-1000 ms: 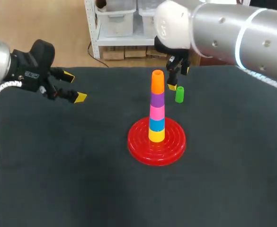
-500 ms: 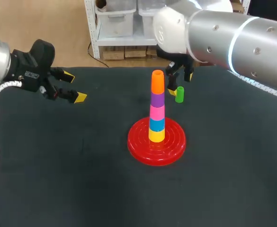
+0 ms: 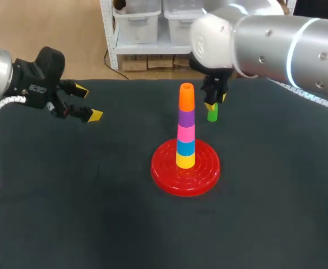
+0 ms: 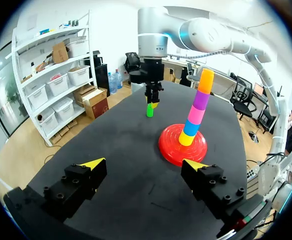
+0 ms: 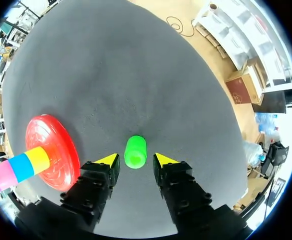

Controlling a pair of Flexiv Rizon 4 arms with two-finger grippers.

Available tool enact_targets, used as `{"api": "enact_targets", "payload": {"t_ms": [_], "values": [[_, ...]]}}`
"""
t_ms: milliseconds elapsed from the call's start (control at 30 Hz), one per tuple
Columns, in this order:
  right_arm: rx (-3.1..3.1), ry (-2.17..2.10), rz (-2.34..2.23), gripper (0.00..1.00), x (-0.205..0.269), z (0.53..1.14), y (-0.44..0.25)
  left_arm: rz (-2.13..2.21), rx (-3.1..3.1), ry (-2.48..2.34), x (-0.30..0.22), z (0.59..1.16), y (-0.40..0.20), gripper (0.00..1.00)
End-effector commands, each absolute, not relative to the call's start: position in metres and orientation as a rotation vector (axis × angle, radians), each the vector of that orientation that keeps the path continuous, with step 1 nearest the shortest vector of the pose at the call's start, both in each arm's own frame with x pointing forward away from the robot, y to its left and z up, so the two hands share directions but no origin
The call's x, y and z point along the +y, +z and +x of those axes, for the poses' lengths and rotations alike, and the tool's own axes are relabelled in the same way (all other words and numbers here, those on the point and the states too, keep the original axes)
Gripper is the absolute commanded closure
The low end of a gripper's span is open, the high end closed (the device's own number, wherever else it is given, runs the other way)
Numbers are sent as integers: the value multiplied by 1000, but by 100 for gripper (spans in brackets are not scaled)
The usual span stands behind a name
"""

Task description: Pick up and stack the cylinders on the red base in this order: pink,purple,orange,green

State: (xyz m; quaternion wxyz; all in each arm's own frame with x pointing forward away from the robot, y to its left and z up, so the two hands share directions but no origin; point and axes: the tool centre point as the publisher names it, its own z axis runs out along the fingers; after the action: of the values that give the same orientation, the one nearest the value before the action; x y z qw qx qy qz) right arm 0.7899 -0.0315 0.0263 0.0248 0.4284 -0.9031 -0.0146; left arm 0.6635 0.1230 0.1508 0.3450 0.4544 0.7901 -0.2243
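— How far along is the stack?
— Most of it is up. On the red base (image 3: 185, 175) sit a yellow piece (image 3: 185, 160) and a blue piece (image 3: 185, 147), then the pink cylinder (image 3: 185, 132), the purple cylinder (image 3: 186, 116) and the orange cylinder (image 3: 186, 96) on top, all straight. Of the four I was asked for, three look placed in order; I judge only the green one is left.
— Where is that one?
— The green cylinder (image 5: 135, 151) stands upright on the dark table (image 3: 96, 213), off the base, just beyond it and near the stacked ones on my right side. My right claw (image 5: 136, 160) hangs directly over it, pointing down, one yellow tip on each side of it.
— Have you got hold of it?
— Not as far as I can see. In the right wrist view a sliver of table shows between each tip and the green wall, so the fingers stand narrowly apart around it, not pressing. From the head view the claw hides its top, so how far down the tips reach I can't tell.
— The other arm?
— My left claw (image 3: 81, 102) is spread wide, holding nothing, over the table's left side, well apart from everything. What remains, I'd say: close, lift, and set it on the orange top
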Motion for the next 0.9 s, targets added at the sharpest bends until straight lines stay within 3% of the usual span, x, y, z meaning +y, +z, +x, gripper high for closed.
{"api": "enact_targets", "payload": {"t_ms": [33, 367, 400, 433, 667, 900], "values": [[-2830, -62, 1333, 59, -35, 784, 23, 1182, 2053, -583, 123, 665, 150, 0], [-2821, -76, 1347, 59, -27, 789, 20, 1182, 2053, -583, 123, 665, 150, 0], [-2815, -72, 1349, 71, -26, 789, 20, 1182, 2053, -583, 123, 665, 150, 0], [-2805, -68, 1346, 100, -26, 789, 20, 1182, 2053, -583, 123, 665, 150, 0], [-2830, -23, 1354, 100, -31, 788, 40, 1182, 2053, -583, 123, 665, 150, 0], [-2791, -45, 1705, 100, -15, 786, 125, 1182, 2053, -583, 123, 665, 150, 0]]}}
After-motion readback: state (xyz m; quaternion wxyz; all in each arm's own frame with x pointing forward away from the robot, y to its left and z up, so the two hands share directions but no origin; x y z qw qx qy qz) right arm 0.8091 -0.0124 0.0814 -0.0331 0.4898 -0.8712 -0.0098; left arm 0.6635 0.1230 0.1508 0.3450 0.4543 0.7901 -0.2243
